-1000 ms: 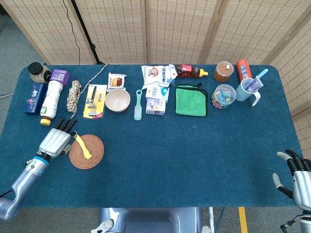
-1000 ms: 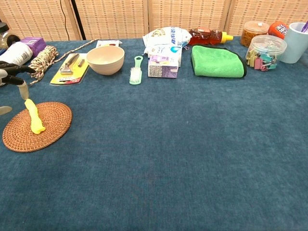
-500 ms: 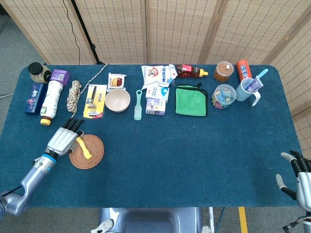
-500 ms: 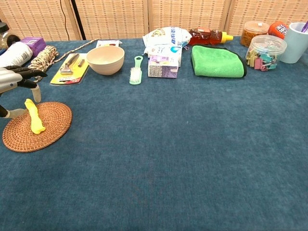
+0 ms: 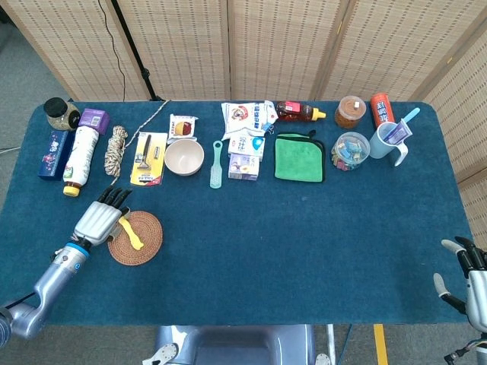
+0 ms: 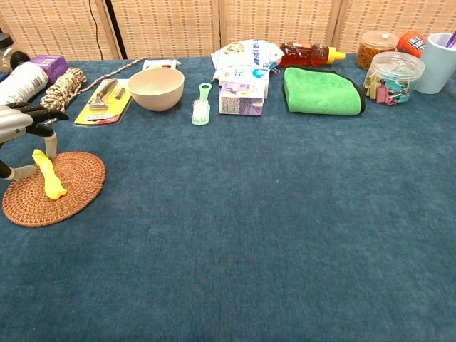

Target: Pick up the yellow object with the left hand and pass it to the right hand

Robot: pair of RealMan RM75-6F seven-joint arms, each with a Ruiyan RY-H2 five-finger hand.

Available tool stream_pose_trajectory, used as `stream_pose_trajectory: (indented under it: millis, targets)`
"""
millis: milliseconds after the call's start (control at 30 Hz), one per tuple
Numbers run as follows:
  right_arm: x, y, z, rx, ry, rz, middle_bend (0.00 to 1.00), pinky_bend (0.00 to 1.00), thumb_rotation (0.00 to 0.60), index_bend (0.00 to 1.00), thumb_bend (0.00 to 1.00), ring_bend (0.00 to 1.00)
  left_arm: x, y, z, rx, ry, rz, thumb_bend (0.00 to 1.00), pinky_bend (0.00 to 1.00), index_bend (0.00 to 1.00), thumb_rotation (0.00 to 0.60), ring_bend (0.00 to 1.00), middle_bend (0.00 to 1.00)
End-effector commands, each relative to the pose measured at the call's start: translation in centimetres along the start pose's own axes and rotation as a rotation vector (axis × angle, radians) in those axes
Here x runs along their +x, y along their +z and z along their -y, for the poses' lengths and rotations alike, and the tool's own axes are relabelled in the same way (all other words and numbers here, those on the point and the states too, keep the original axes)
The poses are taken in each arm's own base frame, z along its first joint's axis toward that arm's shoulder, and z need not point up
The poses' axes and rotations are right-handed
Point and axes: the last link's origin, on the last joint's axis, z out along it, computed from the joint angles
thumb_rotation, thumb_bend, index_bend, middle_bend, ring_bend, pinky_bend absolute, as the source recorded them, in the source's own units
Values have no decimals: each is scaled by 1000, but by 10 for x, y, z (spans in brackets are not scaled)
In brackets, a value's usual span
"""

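The yellow object (image 5: 132, 233) is lying lengthwise on the woven coaster (image 5: 148, 245), just right of the left hand (image 5: 99, 220), whose spread fingers are hovering beside it, holding nothing; the right hand (image 5: 473, 283) is waiting well apart

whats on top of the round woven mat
A yellow object lies on the woven mat, toward its left side. The left hand hovers at that edge, fingers by the object's far end. Whether they touch it, and the mat under the hand, cannot be seen.

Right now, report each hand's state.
Left hand: open, fingers spread beside the yellow object, not gripping it.
Right hand: open, holding nothing.
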Motion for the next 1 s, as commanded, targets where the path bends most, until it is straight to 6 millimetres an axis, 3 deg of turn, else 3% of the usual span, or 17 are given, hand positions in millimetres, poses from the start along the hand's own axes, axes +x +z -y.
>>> stream_pose_trajectory:
  millis: [33,1000]
  targets:
    - [0,0,0,0,1,0,199,245,600,258,372,268,-1,0,0,1,-1,0,342,33,457,600,33,76]
    - [-1,-3,-3,-4,12,-2,203,251,600,261,372,268,-9,-7,0,11,3,11,369,33,525,600,41,95]
